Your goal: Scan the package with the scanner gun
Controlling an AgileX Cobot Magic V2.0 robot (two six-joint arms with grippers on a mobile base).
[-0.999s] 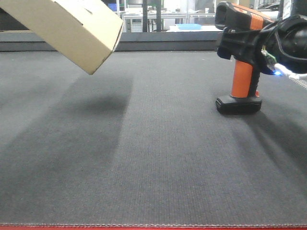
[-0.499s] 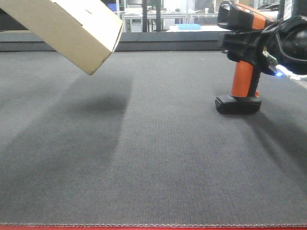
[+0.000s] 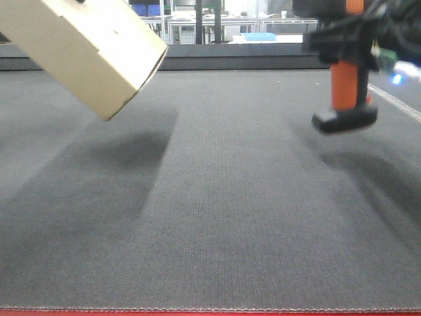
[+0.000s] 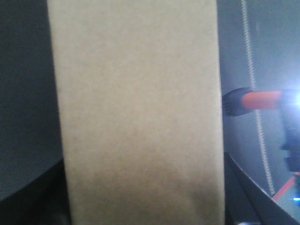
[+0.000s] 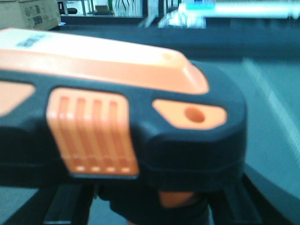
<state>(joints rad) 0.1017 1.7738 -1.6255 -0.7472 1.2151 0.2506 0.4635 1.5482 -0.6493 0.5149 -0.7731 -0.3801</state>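
Observation:
The package (image 3: pixel 85 46), a plain light-tan cardboard box, hangs tilted in the air at the upper left of the front view. In the left wrist view it fills the middle (image 4: pixel 136 112), with my left gripper (image 4: pixel 140 201) shut on its sides. The scanner gun (image 3: pixel 345 92) hangs above the mat at the upper right, its orange handle pointing down and its flat black foot off the surface. My right gripper (image 3: pixel 358 39) is shut on it just below the head. The right wrist view is filled by its black and orange head (image 5: pixel 122 117).
A dark grey mat (image 3: pixel 217 217) covers the table, with a red front edge (image 3: pixel 210 312) and a raised ledge (image 3: pixel 230 62) at the back. A white line (image 3: pixel 395 102) runs along the mat's right side. A printed brown carton (image 5: pixel 33 14) stands far behind.
The scanner gun has been lifted off the mat and carried up and slightly right. The package has dropped a little and shifted left.

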